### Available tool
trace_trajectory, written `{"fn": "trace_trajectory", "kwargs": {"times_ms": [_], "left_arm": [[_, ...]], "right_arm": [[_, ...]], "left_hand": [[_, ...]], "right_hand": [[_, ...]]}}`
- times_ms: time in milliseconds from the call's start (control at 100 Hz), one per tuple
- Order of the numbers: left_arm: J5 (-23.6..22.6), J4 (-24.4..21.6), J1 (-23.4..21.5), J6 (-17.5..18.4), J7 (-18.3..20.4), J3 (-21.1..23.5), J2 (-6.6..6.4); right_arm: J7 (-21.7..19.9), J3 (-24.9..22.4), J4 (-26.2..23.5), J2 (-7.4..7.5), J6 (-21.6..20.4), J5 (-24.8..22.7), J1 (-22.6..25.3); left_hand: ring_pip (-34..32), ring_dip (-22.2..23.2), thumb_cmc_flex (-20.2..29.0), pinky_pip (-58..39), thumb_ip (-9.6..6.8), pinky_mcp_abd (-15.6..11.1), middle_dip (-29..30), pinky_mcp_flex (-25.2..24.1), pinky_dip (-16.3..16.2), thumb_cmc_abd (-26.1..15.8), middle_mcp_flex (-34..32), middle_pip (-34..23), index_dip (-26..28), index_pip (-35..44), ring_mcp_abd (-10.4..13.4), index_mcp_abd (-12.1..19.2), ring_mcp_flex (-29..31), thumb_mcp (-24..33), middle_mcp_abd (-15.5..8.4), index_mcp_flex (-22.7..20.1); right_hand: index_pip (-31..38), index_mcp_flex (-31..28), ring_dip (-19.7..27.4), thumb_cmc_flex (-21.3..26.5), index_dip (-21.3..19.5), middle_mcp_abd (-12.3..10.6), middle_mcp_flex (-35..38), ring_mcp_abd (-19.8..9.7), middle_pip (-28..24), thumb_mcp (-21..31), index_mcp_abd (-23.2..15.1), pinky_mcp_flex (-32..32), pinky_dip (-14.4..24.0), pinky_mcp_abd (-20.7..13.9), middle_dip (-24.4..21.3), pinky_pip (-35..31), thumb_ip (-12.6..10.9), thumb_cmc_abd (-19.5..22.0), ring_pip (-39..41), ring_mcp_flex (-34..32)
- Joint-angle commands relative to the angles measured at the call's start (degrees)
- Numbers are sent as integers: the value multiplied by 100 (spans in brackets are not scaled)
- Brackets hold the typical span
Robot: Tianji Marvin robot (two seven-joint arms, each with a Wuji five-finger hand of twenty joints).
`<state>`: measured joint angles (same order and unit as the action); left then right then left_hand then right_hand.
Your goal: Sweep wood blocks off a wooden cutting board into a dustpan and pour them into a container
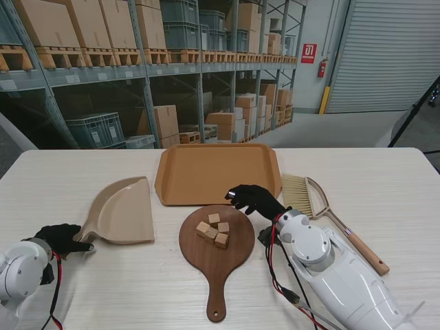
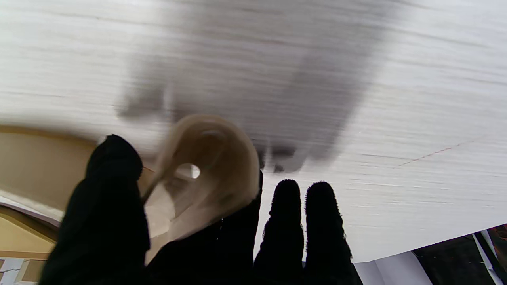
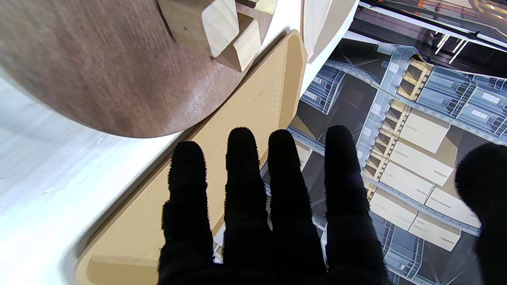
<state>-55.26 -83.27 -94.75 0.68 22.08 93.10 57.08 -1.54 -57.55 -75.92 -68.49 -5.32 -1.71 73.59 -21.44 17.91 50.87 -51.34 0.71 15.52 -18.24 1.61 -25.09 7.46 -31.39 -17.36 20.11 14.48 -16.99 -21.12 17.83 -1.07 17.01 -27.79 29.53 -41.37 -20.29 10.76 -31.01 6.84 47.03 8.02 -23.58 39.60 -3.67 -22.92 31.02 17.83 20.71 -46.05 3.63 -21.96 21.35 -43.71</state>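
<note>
The left hand (image 1: 60, 238) is seen low at the left side of the table (image 1: 385, 179), and its black fingers (image 2: 107, 198) are closing around the handle of the dustpan (image 1: 124, 213); in the left wrist view the rounded end of this handle, with its hanging hole, is between the thumb and the other fingers. The pan is probably being gripped at the handle end so that its wide open edge, which is turned to the right toward the cutting board (image 1: 216, 251), can be brought against the board. The right hand (image 1: 253, 199) is held above the table between the board and the brush (image 1: 309, 201), with nothing in it; its fingers (image 3: 241, 190) are stretched out and slightly apart in the right wrist view, and the thumb is set to the side. It is judged that this hand is placed there to take the brush, which lies just to its right with the bristles farther from me and the wooden handle pointing nearer to me. The wood blocks (image 1: 213, 229) are gathered in a small group on the round part of the dark board, near its middle, and none is seen on the table. The tray (image 1: 218, 172), which seems to be the container, is laid just beyond the board, so a short way is left for pouring. The sweeping is judged as not yet begun.
</note>
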Motion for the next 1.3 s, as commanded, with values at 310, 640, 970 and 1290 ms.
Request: {"fn": "trace_trajectory", "kwargs": {"times_ms": [310,640,970,1290], "left_arm": [[154,217,61,-327,-573,-195,139],[141,103,-201,-411,-1229,-120,241],[168,-433,-920,-920,-1654,175,370],[185,-988,-1635,-1099,-2429,383,536]], "right_arm": [[-110,33,7,1,34,19,32],[-129,27,6,7,38,28,70],[-127,14,-10,10,78,37,124],[-106,-136,-128,39,224,-39,280]], "left_hand": [[-851,326,1633,-881,161,104,-449,839,-565,-1152,-1688,-1527,284,2338,306,666,1651,-27,-517,-826],[-2531,1280,1805,-1789,125,227,-1520,1304,-1046,-1758,-2321,-3703,1436,4153,621,364,2575,-103,-883,-773],[-4457,1595,1871,-2576,112,342,-2203,1655,-1527,-1796,-2962,-6138,1903,4717,1218,-39,3179,-105,-1595,-803],[-4910,1653,2015,-2591,99,426,-2602,1621,-1568,-1715,-2993,-6330,2014,4788,1379,-182,3192,-84,-1671,-801]], "right_hand": [[73,-96,-15,-110,-1,-47,228,-93,-142,-185,-69,-35,139,147,67,-102,-128,115,117,-206],[89,-173,-24,-94,-2,-45,310,-65,-164,-179,-45,-101,149,141,73,-181,-129,127,150,-268],[91,-203,-36,-76,-1,-39,348,-69,-178,-161,-35,-114,142,146,82,-238,-129,139,185,-306],[115,-296,-44,-46,-4,-52,398,-66,-200,-126,-26,-121,127,147,90,-275,-128,147,211,-326]]}}
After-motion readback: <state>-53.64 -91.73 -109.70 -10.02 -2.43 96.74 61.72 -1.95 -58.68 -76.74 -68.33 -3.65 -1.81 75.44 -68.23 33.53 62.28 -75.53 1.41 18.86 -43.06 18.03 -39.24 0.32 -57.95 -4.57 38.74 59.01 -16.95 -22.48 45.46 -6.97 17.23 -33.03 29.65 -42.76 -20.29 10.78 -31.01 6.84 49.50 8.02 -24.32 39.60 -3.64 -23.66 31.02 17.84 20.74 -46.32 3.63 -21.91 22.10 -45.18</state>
